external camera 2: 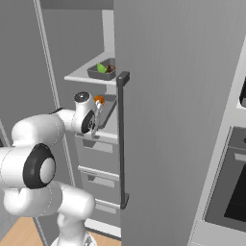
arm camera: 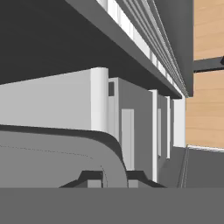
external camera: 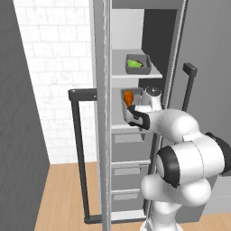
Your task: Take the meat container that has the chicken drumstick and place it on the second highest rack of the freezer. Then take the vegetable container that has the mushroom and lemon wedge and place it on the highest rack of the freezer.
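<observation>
We see a white-tiled wall (external camera: 54, 58) behind a pale wooden floor (external camera: 63, 194), a dark grey panel (external camera: 16, 135) at left, and a black-windowed oven (external camera 2: 230, 192) at right.

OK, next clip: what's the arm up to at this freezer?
The white arm is reaching into the open freezer, its end effector shut on the rim of the meat container with the chicken drumstick in it. The tray is tilted at the second-highest rack, not lying flat. The vegetable container, holding the lemon wedge and the mushroom, sits on the rack above.
</observation>
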You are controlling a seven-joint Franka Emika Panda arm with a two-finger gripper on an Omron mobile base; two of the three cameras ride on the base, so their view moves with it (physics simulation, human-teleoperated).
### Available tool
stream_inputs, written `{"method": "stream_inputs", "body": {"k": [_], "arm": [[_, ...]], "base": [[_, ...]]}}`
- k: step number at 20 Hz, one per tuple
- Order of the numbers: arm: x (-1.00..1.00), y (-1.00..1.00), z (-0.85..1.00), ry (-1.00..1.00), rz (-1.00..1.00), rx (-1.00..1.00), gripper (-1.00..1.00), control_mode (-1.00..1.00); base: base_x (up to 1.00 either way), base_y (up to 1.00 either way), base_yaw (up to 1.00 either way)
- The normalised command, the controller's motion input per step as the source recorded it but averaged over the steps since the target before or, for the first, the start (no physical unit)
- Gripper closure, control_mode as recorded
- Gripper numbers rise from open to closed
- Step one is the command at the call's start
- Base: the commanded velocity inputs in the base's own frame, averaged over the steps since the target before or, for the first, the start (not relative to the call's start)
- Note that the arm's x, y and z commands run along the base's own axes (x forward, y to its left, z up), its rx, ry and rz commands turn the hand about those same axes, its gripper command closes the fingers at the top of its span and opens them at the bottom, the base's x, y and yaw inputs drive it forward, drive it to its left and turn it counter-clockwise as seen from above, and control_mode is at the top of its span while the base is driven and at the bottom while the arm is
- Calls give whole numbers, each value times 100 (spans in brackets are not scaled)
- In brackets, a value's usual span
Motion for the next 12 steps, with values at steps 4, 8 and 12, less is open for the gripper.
{"method": "stream_inputs", "body": {"k": [4, 8, 12], "arm": [[77, 0, -30, 0, -2, 0, 100, -100], [76, 0, -37, 0, -2, 0, 100, -100], [79, 0, -27, 0, -2, 0, 100, -100]], "base": [[0, 0, 0], [0, 0, 0], [0, 0, 0]]}}
